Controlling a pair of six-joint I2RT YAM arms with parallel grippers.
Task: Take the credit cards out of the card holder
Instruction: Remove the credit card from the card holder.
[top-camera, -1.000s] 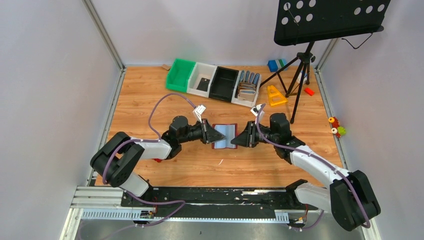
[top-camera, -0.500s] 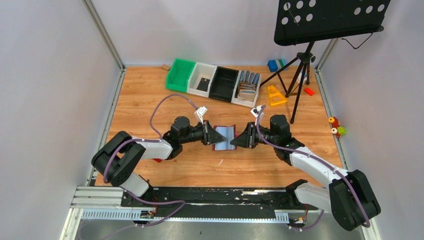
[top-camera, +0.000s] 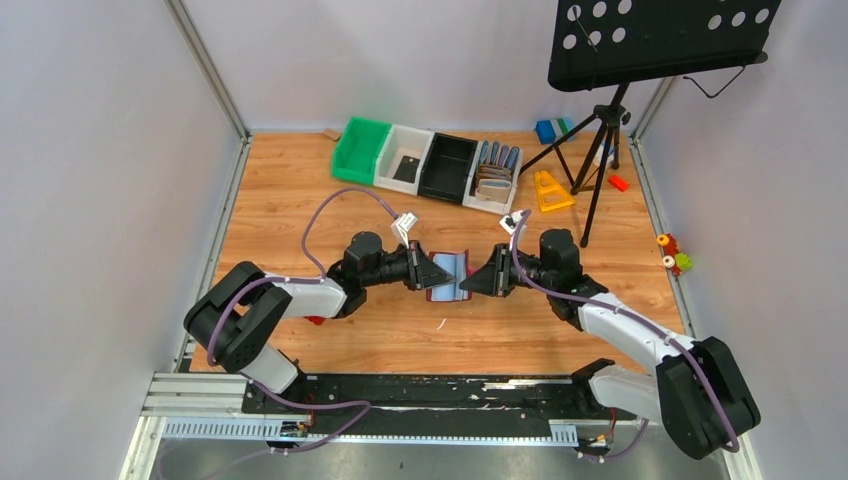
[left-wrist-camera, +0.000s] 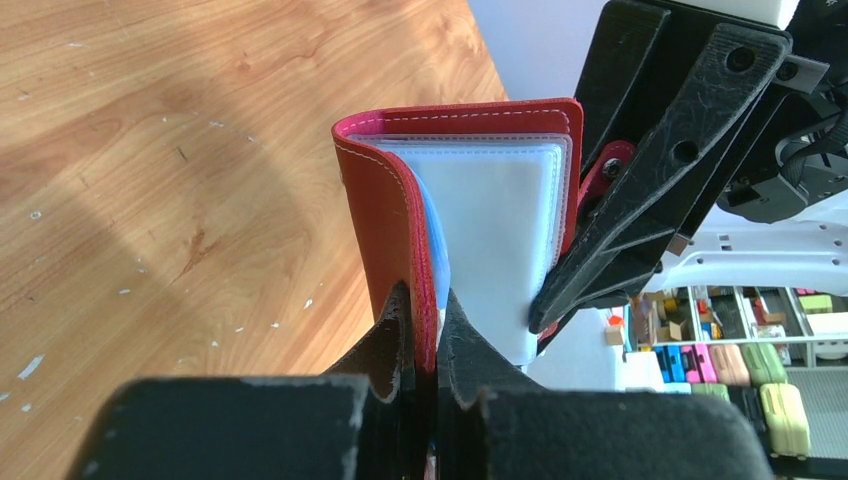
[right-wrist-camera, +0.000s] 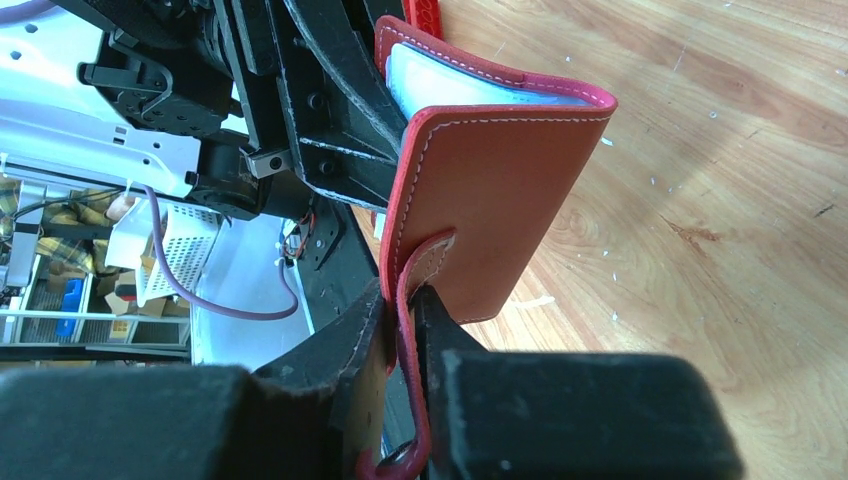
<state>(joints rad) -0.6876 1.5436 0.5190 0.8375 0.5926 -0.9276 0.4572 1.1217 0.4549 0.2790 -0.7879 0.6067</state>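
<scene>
Card holder: one, frame centre. Robot arms: two. Bins: four, in a row at upper centre. Music stand: one, upper right. Yellow triangular piece: one.

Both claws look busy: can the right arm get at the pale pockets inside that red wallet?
Probably not: the right gripper is shut on the tab of the card holder, the left gripper on its other cover. The pockets show, but neither is free.

The card holder is smooth stitched leather.
</scene>
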